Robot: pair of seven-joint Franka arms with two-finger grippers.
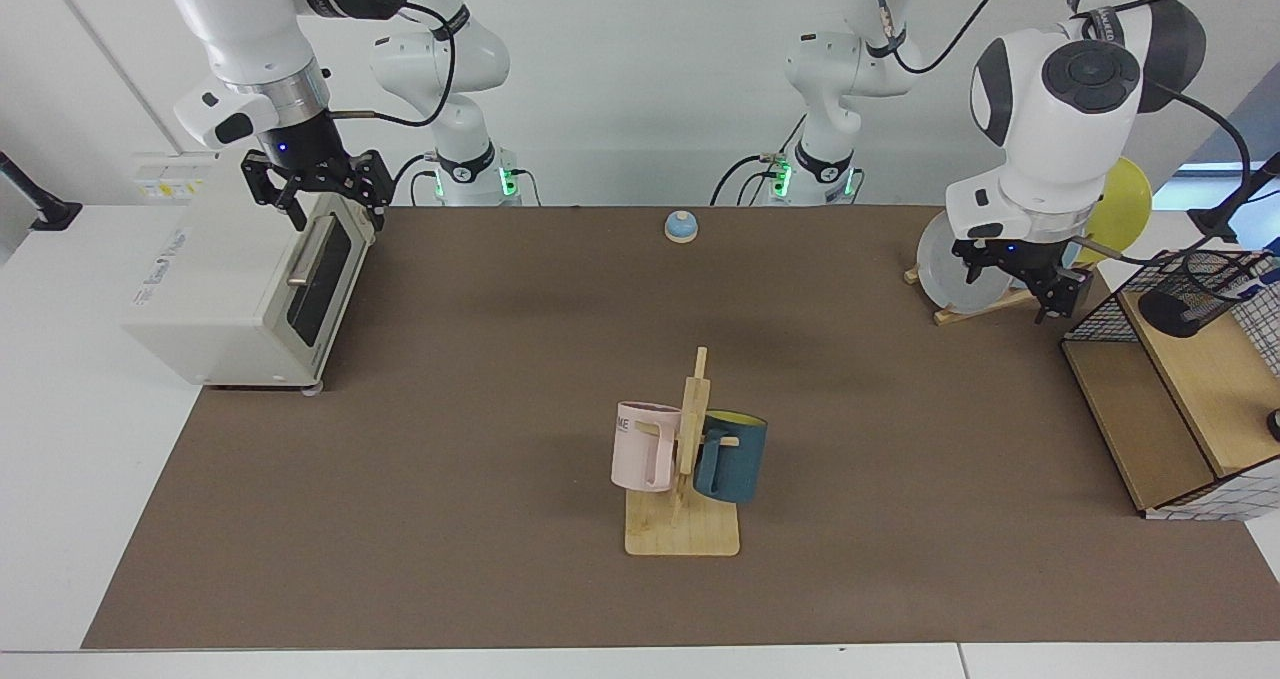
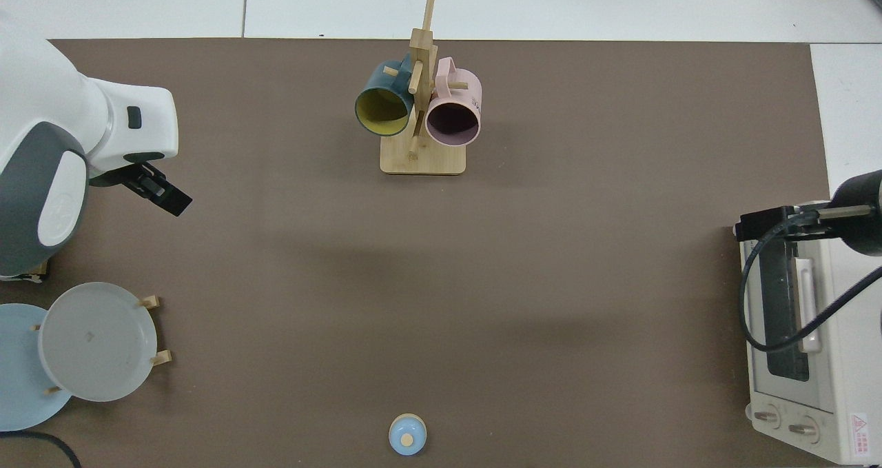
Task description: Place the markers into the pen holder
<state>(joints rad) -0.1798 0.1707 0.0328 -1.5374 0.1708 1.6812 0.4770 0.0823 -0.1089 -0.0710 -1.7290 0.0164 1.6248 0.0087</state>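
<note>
The black mesh pen holder (image 1: 1192, 301) stands on the wooden shelf at the right edge of the facing view. A slim white marker with a blue end (image 1: 1262, 275) leans at the holder's right rim, apparently inside it. My left gripper (image 1: 1010, 289) hangs open and empty to the left of the holder, in front of the plate stand; the top view shows one of its black fingers (image 2: 162, 194). My right gripper (image 1: 335, 214) waits open above the toaster oven's door. The top view shows neither holder nor marker.
A wooden mug tree (image 1: 684, 519) with a pink and a dark blue mug stands mid-table. Plates (image 1: 938, 277) lean on a stand by the left gripper. The black wire rack with wooden shelves (image 1: 1150, 429) is at the right, a toaster oven (image 1: 230, 299) at the left, a small blue bell (image 1: 681, 226) at the back.
</note>
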